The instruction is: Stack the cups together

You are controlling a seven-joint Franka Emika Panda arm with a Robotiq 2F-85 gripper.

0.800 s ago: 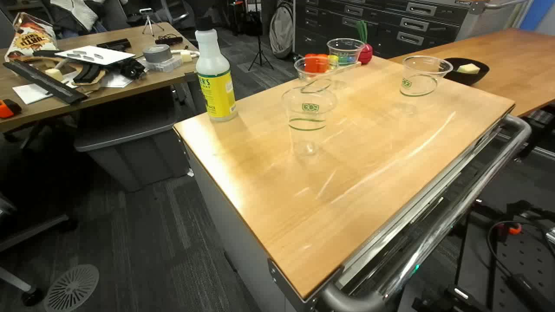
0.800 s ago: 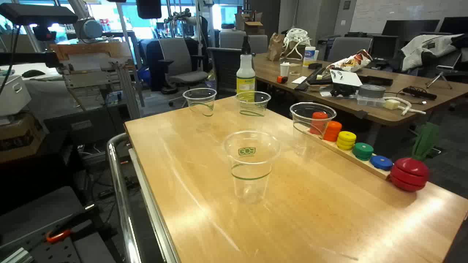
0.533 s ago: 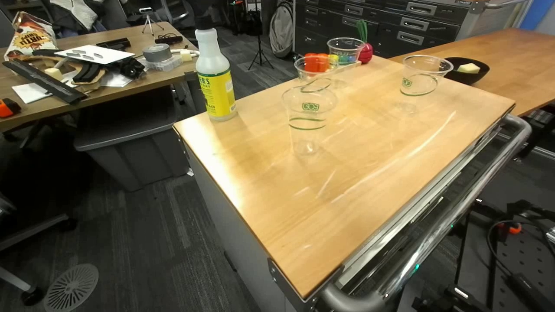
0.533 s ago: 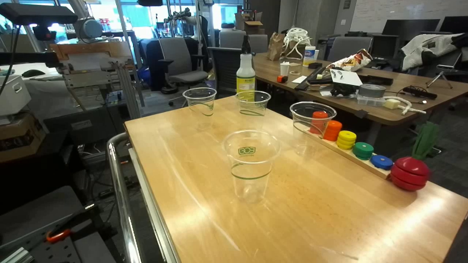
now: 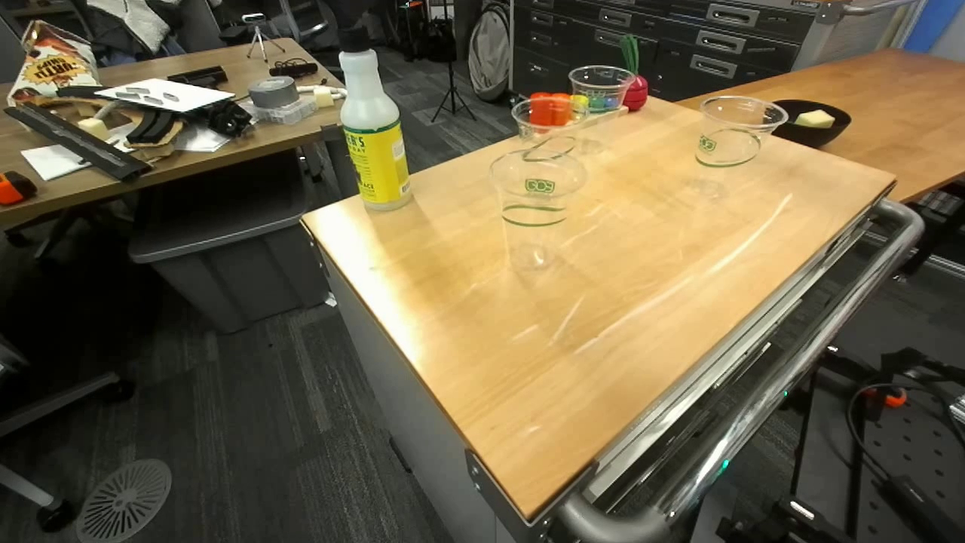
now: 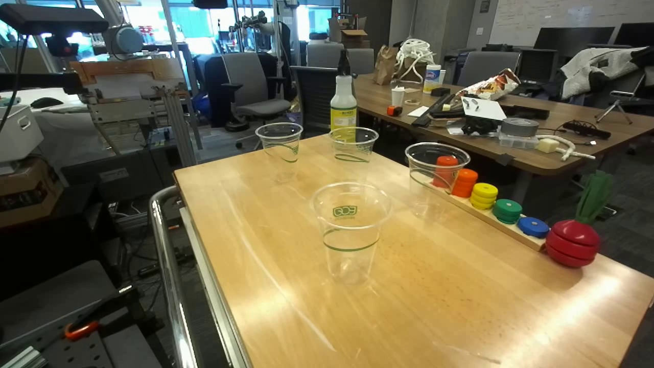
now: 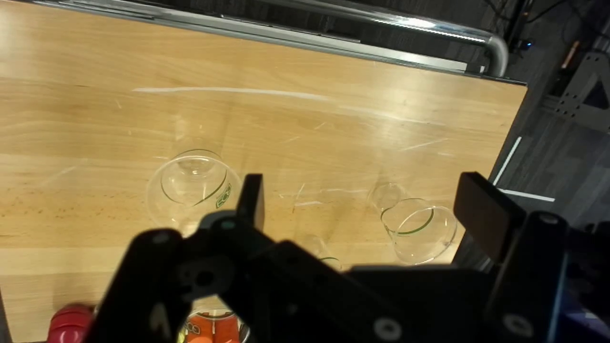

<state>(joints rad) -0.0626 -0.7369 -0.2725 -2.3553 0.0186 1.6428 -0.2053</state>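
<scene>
Cup 1 [image 6: 351, 235]: upright on tbl. [image 6: 460, 306], nearest the cam. in an exterior view, clear w/ green logo & band. Cup 2 [image 6: 280, 149]: farther back, toward the rail [image 6: 171, 276]. Cup 3 [image 6: 353, 153]: approx. level w/ cup 2, on its side away from the rail. Cup 4 [image 6: 420, 176]: just beside the rack [image 6: 488, 214]; contact cannot be confirmed. All 4 are upright and stand apart from one another.

Gripper [image 7: 360, 195], per wrist view: jaws released, spread wide, pads [image 7: 486, 214] well apart. Tbl. surface & cup 2 show in the gap; cup 3 is partly hidden behind the gripper. Clearance above tbl. is ample.

Rack: wooden strip bearing rings [image 6: 507, 211] in red, orange, yellow, green, blue. Red veg [image 6: 573, 244] w/ green stalks sits just beside the blue end. Bottle [image 5: 381, 151], yellow label, black top, stands upright near a tbl. corner. Rail, chrome finish, runs along one tbl. side.

Black bowl [image 5: 829, 136] w/ pale yellow piece [image 5: 814, 119] inside rests on adj. bench [image 5: 859, 83], just past tbl. edge. Opp. side: side tbl. [image 5: 166, 64] carrying chip bag [image 5: 56, 64], tape roll [image 5: 273, 92], sm. tripod [image 5: 258, 38], misc. items. Grey bin [image 5: 226, 260] stands on floor [image 5: 249, 407], partly under it. Dark cabinet [image 5: 663, 45] in background.
</scene>
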